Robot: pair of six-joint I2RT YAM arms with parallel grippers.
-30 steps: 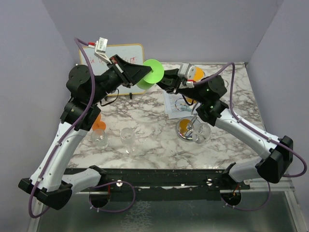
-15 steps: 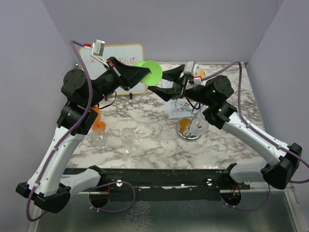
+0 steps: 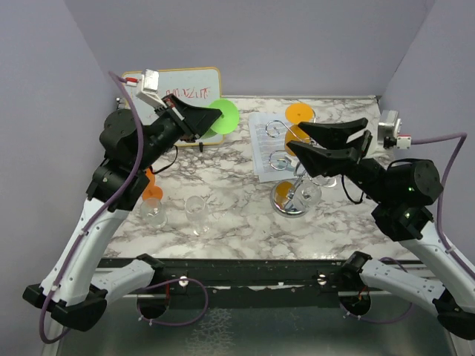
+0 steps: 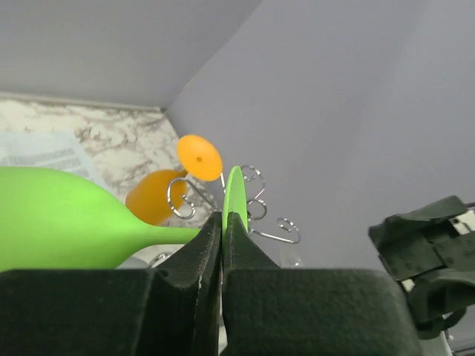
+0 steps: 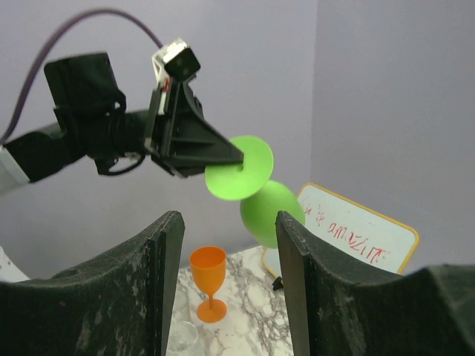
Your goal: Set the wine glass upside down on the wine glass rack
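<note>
My left gripper clenches the green wine glass by its foot, aloft at ten o'clock; so thin a pinch may slip. At three o'clock my released right gripper hovers over the wine glass rack, risking a knock.

Whiteboard and paper sheet on marble table.

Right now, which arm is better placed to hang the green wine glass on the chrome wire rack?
Left. The left gripper is shut on the green wine glass near its foot, holding it off the table. The right gripper is open and empty near the chrome wire rack.
</note>
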